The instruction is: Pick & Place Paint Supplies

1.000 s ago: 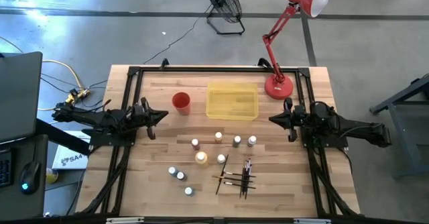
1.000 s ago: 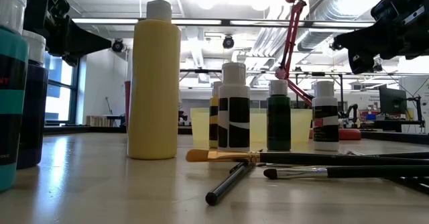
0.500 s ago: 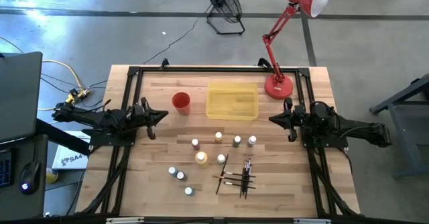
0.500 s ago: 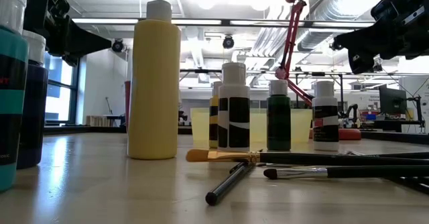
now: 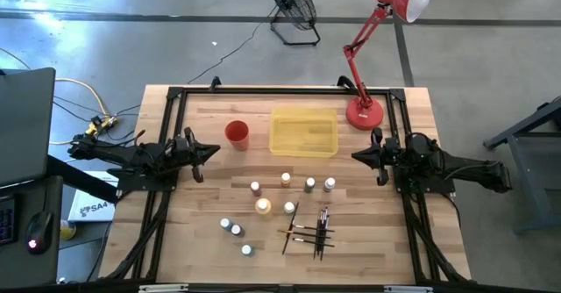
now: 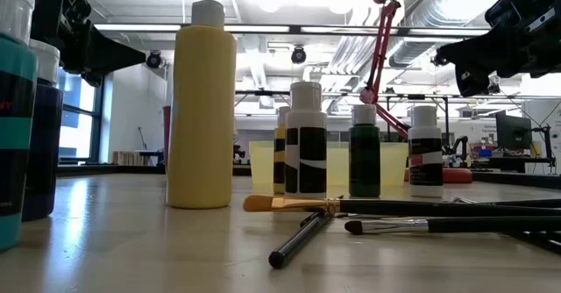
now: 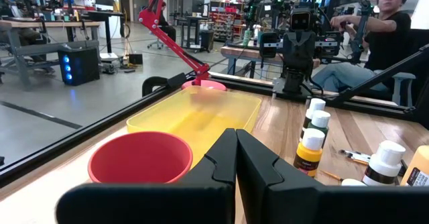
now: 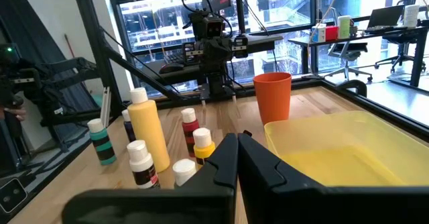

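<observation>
— While both arms wait at the table's sides, what do they grip?
— Nothing; the left gripper (image 5: 210, 151) and right gripper (image 5: 358, 156) are pressed closed, empty.
— And the supplies?
— Between them, nearer the front: bottles (image 5: 263, 206) and paintbrushes (image 5: 308, 231), well apart from both.

A robotics lab — exposed ducts (image 6: 456, 12), workbenches (image 7: 47, 24), more arm rigs (image 7: 298, 39).

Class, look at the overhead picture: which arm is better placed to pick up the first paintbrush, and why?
Probably the right. The paintbrushes lie right of the table's middle, nearer the right end effector than the left end effector. Both are shut and hold nothing, and bottles stand on the left arm's side.
</observation>
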Available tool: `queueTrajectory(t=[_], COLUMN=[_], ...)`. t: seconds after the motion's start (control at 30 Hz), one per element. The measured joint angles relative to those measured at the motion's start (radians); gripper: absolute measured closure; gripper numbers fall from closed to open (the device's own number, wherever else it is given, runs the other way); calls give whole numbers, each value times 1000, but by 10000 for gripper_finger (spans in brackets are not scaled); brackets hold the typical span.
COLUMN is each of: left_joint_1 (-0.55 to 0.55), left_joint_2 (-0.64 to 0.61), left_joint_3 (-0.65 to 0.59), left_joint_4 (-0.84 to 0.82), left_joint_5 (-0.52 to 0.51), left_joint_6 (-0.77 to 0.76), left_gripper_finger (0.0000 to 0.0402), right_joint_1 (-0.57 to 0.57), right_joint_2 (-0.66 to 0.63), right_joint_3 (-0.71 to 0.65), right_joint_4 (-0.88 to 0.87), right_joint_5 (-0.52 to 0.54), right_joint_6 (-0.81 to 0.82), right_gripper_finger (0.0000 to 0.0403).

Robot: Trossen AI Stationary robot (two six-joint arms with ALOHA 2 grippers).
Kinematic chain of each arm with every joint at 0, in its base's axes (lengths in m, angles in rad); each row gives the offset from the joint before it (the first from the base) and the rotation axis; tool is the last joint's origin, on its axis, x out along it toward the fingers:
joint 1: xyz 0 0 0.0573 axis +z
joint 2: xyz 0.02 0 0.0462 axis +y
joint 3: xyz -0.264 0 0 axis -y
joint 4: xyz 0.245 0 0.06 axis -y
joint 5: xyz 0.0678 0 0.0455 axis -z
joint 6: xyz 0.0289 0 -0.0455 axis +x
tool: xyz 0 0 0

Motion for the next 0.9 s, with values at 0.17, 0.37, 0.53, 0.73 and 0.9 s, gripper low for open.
queueTrajectory(t=[0.17,0.37,0.53,0.73,0.9], left_joint_1=[0,0,0,0,0], left_joint_2=[0,0,0,0,0], left_joint_3=[0,0,0,0,0], left_joint_4=[0,0,0,0,2], left_joint_5=[0,0,0,0,1], left_joint_6=[0,0,0,-29,-295], left_gripper_finger=[402,402,402,402,402], right_joint_1=[0,0,0,0,0], right_joint_2=[0,0,0,0,0], right_joint_3=[0,0,0,0,0], right_joint_4=[2,40,44,47,51], right_joint_5=[10,19,19,23,-3], right_joint_6=[0,1,1,1,102], right_gripper_finger=[401,401,401,401,401])
